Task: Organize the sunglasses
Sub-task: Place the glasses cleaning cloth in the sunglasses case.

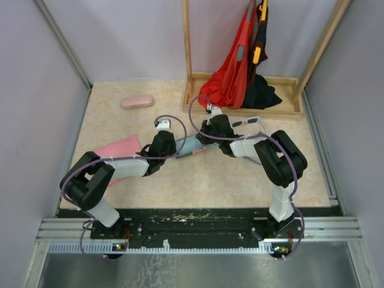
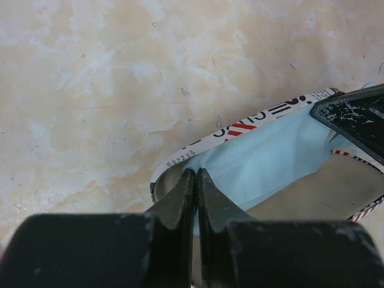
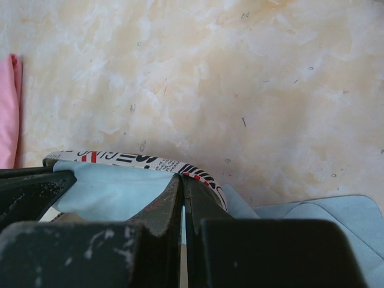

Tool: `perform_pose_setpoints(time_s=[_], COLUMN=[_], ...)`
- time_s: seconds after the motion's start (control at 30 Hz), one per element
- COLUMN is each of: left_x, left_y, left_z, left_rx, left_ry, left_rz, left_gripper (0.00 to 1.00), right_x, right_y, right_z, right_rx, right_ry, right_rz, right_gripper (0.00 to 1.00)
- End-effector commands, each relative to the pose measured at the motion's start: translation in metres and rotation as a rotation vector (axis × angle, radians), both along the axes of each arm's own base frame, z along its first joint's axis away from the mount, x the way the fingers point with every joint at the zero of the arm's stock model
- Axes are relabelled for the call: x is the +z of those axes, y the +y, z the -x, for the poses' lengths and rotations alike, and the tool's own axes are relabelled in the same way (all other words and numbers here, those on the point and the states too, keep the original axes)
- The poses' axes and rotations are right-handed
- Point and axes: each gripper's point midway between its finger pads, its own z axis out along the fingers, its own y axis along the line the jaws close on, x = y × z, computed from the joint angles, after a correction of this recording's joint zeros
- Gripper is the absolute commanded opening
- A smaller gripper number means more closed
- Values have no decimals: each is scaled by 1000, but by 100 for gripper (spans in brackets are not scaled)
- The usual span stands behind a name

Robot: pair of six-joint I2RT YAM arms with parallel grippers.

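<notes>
Where arms can move: surface (image 1: 240,180) bare from their bases to the case, except for a pink cloth under the left arm; walls close both sides.
Rack (image 1: 288,111): wooden base at far-right edge, red bag (image 1: 231,72) hanging.
Printed case (image 1: 193,147): open mid-surface, blue cloth (image 2: 264,156) inside.
Left fingers (image 2: 180,192): nearly closed, thin slit, tips at case rim.
Right fingers (image 3: 165,204): pressed shut at the other end of the same rim.
White sunglasses (image 1: 246,122): on surface between right wrist and rack.

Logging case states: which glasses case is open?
The newsprint-patterned case in the middle, light-blue cloth showing inside; the pink case at the back left lies shut.
</notes>
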Motion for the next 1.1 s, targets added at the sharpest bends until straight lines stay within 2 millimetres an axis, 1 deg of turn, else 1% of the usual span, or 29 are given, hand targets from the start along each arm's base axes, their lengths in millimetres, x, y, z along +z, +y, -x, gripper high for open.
perform_pose_setpoints(time_s=[0.0,0.1,0.43,0.7,0.8,1.07], left_x=[1,0,0,0,2,13], left_y=[-1,0,6,11,12,11], left_z=[-4,-4,-4,-2,-1,2], left_rx=[0,1,32,58,63,53], left_ry=[-10,-10,-4,8,7,-7], left_rz=[14,11,1,-3,0,25], left_gripper=[10,13,25,36,40,47], right_x=[28,29,28,35,38,47], right_y=[5,5,5,5,3,-1], right_z=[-23,-24,-23,-22,-22,-17], right_rx=[-23,-23,-23,-24,-29,-35], right_ry=[-84,-85,-80,-87,-93,-106], right_rz=[-49,-50,-53,-59,-60,-61], right_gripper=[0,1,13,24,28,35])
